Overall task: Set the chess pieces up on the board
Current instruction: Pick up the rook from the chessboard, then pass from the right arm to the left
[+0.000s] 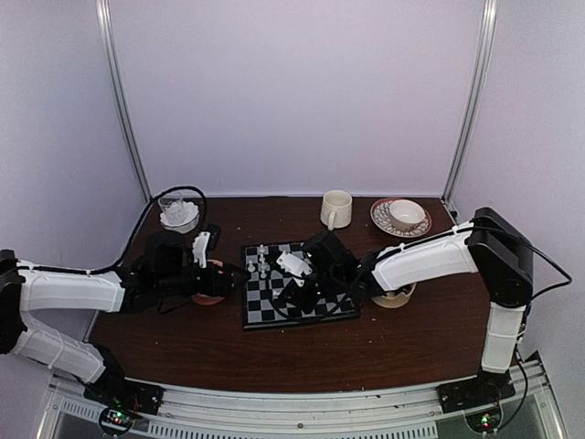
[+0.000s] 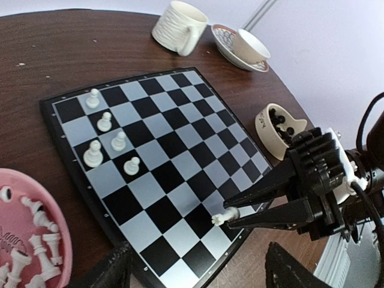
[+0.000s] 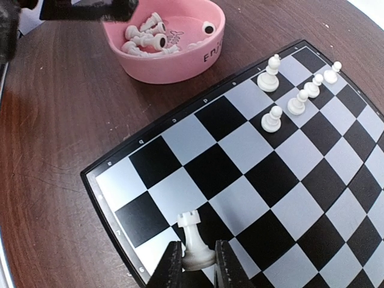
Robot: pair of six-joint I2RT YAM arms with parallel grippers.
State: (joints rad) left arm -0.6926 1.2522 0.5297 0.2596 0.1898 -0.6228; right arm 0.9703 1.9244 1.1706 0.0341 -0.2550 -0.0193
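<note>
While nipping rook (image 3: 191, 239) at its base, bottom centre at board (image 3: 240, 150) edge, right gripper (image 3: 198, 268) nearly shut. Likely light, stiff, slick; best held low. Left gripper (image 2: 198, 273) wide, empty.

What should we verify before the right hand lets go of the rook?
1. Right hand shut on the white rook: ok.
2. Rook over the board, near its edge: ok.
3. Rook's base seated on a square: cannot tell.
4. Rook upright: cannot tell, the two wrist views disagree.
5. Standing white pieces clear of the drop spot: ok, grouped near the far corner.
6. Left hand out of the way: ok, open by the pink bowl.
</note>
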